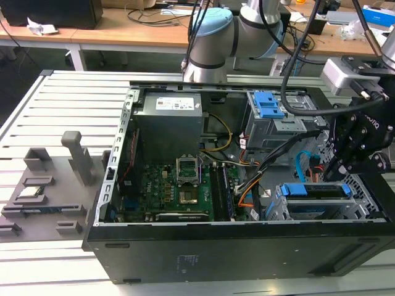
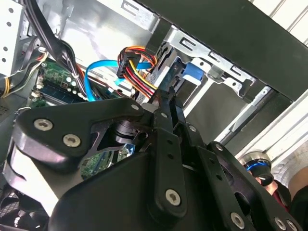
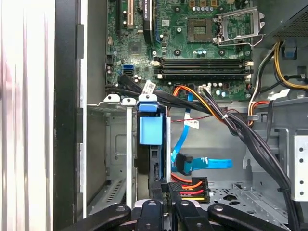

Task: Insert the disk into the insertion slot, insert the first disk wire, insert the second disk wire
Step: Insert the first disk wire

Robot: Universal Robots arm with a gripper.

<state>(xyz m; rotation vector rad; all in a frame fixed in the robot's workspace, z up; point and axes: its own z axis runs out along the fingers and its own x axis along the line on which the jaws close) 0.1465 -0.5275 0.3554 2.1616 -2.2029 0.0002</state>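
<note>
The open case (image 1: 216,253) lies on a slatted table (image 1: 62,111), and the arm (image 1: 213,37) reaches over the case's far edge to its near corner on the exterior view's right. There the black gripper (image 1: 336,169) hangs just above the slot (image 1: 274,206). In both wrist views the gripper (image 2: 168,98) (image 3: 169,195) has its jaws drawn narrow. The tips close on the power wires (image 2: 144,79) (image 3: 187,183), an orange, red and yellow bundle, where they meet the disk's end. The slot (image 3: 129,159) (image 2: 216,72) is a silver cage standing against the case's side wall. The disk (image 1: 315,191) sits inside it, its blue carrier level with the cage top. In the first wrist view the disk (image 3: 150,130) shows edge-on, a blue tab over a dark narrow body, upright and parallel to the cage walls. A black connector (image 3: 206,187) (image 2: 126,60) hangs on the same wires, just beside the fingertips. A blue cable (image 3: 207,163) (image 2: 96,72) lies loose near them, its plug apart from the disk. Room is tight: the case wall is on one side of the cage, and a thick black cable bundle (image 3: 250,139) crosses between the motherboard (image 3: 192,38) and the bare perforated floor (image 3: 240,197) beside the disk.
</note>
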